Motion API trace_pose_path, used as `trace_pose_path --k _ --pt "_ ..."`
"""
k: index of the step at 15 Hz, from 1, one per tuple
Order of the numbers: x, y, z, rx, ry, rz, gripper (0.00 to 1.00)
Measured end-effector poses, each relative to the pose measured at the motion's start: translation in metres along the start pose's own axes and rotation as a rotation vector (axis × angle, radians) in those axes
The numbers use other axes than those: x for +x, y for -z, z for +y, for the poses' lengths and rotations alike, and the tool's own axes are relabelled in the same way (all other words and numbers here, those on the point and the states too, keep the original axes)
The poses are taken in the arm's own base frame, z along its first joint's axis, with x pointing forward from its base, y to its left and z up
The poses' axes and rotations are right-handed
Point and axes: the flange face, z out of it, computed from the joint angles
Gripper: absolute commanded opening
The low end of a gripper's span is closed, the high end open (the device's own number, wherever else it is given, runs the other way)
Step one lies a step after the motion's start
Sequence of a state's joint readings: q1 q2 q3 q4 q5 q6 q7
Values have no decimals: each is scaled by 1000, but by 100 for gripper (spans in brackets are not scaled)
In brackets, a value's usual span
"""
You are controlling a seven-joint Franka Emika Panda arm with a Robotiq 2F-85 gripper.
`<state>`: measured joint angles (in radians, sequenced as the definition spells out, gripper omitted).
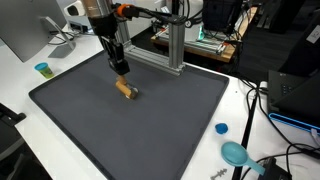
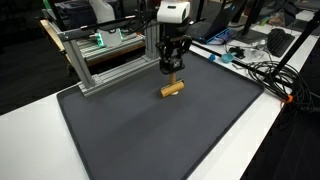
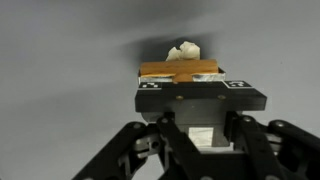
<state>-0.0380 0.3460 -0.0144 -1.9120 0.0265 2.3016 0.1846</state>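
Jaws closed on handle of orange-brown mallet-like tool, holding it. Gap betw. jaws: can't tell from any view. Tool held up above dark grey mat on white bench, near alu frame. In wrist view, white bit touching tool's far side.

— What colour is the tool?
— Orange-brown, with a whitish lump by the middle of one long side, I think; the wrist view blurs it. The mat is plain dark grey, the table white.
— And the gripper?
— Black; its jaws carry small black-and-white checked marks. The cap is blue, the dish turquoise.
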Motion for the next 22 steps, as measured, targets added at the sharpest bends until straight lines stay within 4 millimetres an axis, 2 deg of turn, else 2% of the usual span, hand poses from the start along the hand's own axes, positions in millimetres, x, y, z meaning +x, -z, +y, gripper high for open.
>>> trace_pose_path --k 6,11,13,17,22 --pt "13 -3 -4 -16 -4 -51 22" --pt "16 -8 -2 -4 -12 6 22" --pt "7 -8 3 0 -16 33 22" --pt "-27 3 10 8 -2 69 22" --pt "-63 15 11 21 38 124 22"
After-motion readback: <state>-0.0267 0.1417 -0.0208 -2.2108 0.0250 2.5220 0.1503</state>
